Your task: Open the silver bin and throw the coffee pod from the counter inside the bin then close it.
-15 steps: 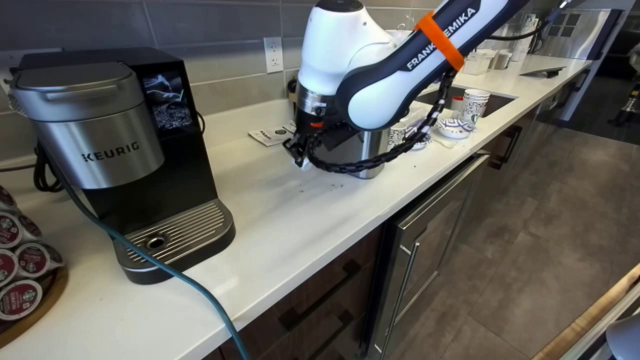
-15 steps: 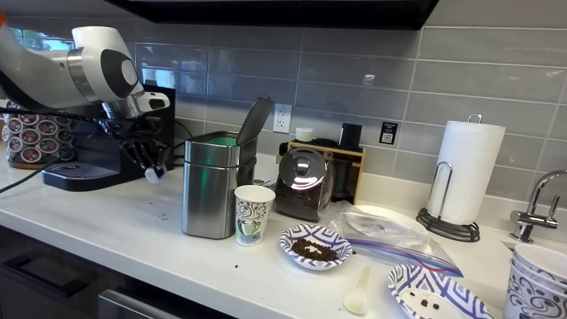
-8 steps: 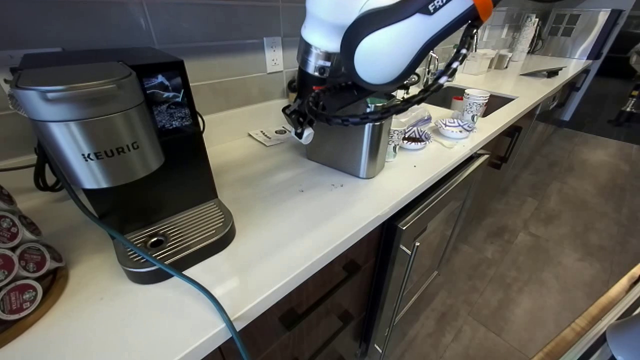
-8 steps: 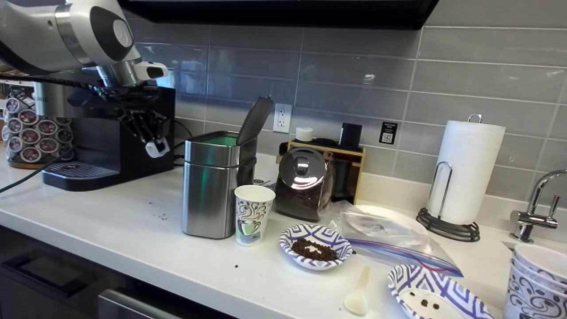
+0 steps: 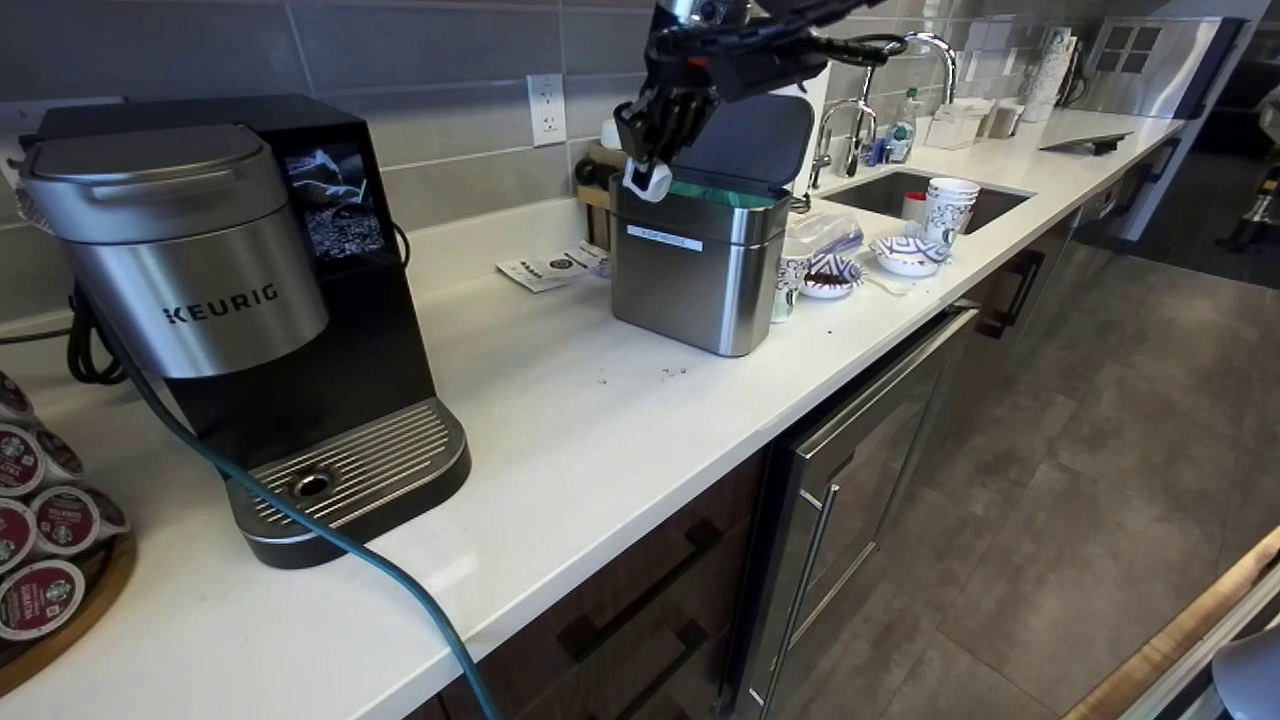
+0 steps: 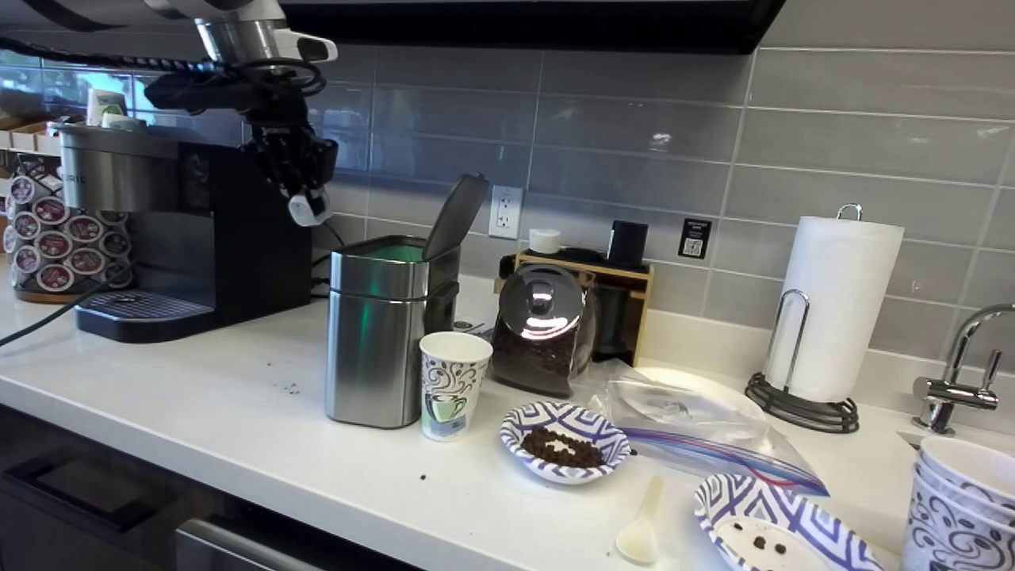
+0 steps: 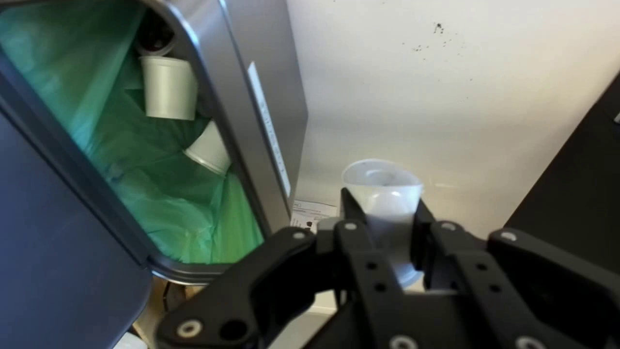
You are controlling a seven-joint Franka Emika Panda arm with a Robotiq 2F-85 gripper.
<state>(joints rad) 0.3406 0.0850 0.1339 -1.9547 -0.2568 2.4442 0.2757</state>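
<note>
Because the lid (image 6: 457, 216) stands raised on the silver bin (image 6: 369, 349), the opening step can be judged complete. My claw (image 7: 385, 218) is drawn in against both sides of the coffee pod (image 5: 650, 182), its gap no wider than the pod itself. I hold the pod clear of the counter (image 5: 560, 400), on the coffee machine (image 5: 200, 330) side of the bin and outside its mouth; this height presumably lets it pass over the rim. Bin contents: a green liner (image 7: 184, 213), a white cup-shaped pod (image 7: 169, 87), a second white pod (image 7: 211, 148), tilted and partly cut off by the rim, and a darker item (image 7: 156, 36), partly hidden. Next, a sideways move over the mouth is called for before release; letting go here would likely drop the pod on the counter. Near the bin, a paper bowl (image 6: 567, 412) contains dark granules (image 6: 547, 450); the contents of the paper cup (image 6: 450, 396) are hidden.
</note>
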